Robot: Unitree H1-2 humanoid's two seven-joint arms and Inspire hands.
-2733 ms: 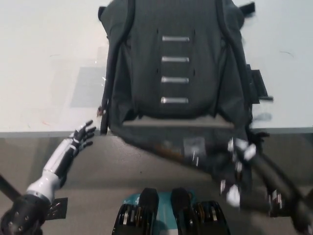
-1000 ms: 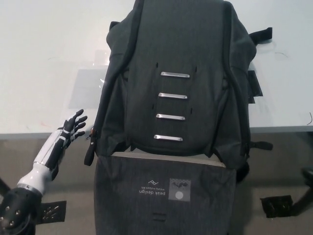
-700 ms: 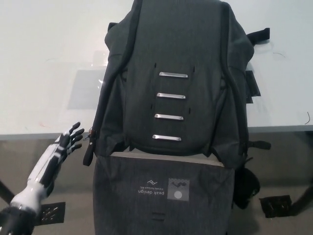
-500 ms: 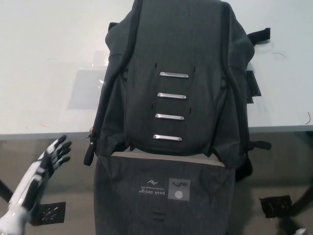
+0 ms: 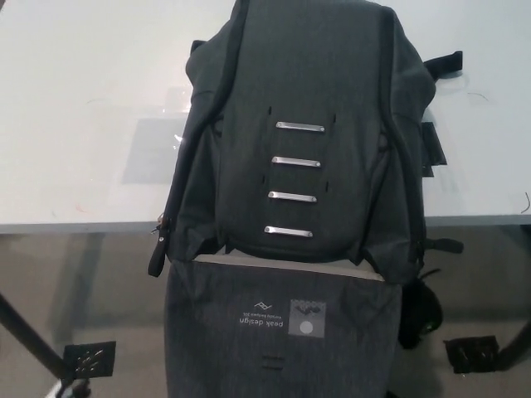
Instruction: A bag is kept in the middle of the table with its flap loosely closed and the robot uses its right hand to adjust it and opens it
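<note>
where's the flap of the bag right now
In the head view the flap hangs open over the table's near edge, bottom middle, below the bag and its four metal bars.

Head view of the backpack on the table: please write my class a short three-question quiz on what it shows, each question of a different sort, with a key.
1. True or false: the flap of the backpack hangs down over the near edge of the table.
2. How many metal bars run down the front panel? A) two B) four C) six
3. Fill in: the loose zipper pull hangs at the backpack's ____ side, as seen in the picture.

Key: 1 true; 2 B; 3 left. Neither robot hand is in view.
</note>
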